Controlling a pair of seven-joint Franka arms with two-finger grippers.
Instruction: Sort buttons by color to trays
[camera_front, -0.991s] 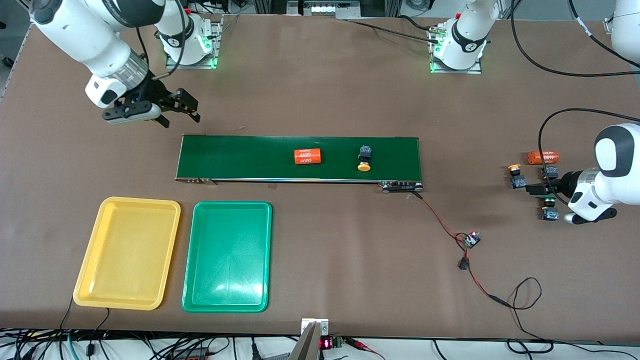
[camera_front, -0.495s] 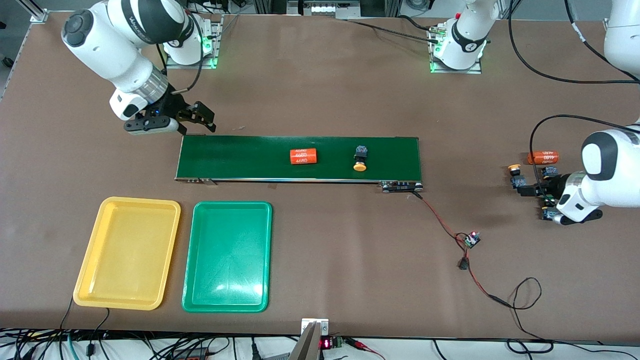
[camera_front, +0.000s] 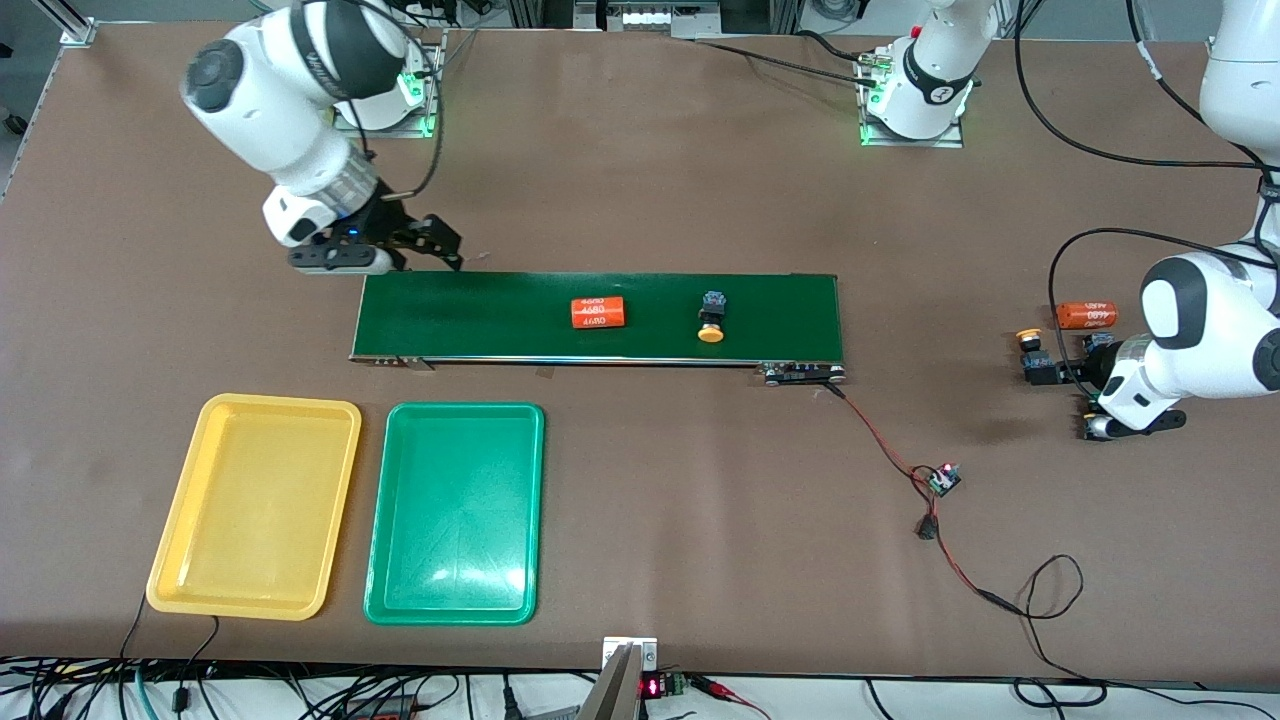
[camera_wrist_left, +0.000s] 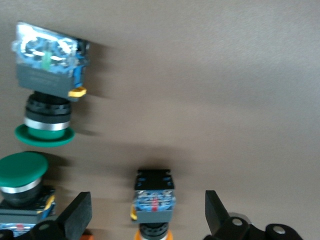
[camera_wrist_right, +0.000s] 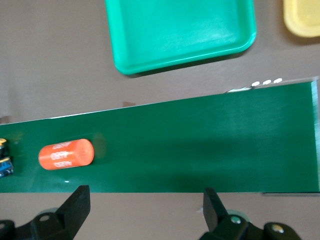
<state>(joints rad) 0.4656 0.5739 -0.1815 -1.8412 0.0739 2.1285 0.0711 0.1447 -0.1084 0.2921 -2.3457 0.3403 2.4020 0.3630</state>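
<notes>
Right now the right gripper hangs with its fingers spread wide, holding nothing, over the edge of the dark-green conveyor belt at the right arm's end. On that belt lie an orange cylinder with white printing and, toward the left arm's end, a yellow button lying on its side with its cap pointing at the front camera. Nearer the front camera than the belt sit the yellow tray and the green tray, side by side, nothing in either.

At the left arm's end of the table the left gripper is also spread wide, low over a cluster of buttons. A second yellow button lies between its fingers, untouched. Two green buttons lie just beside, both on their sides. A second orange cylinder rests close by.
</notes>
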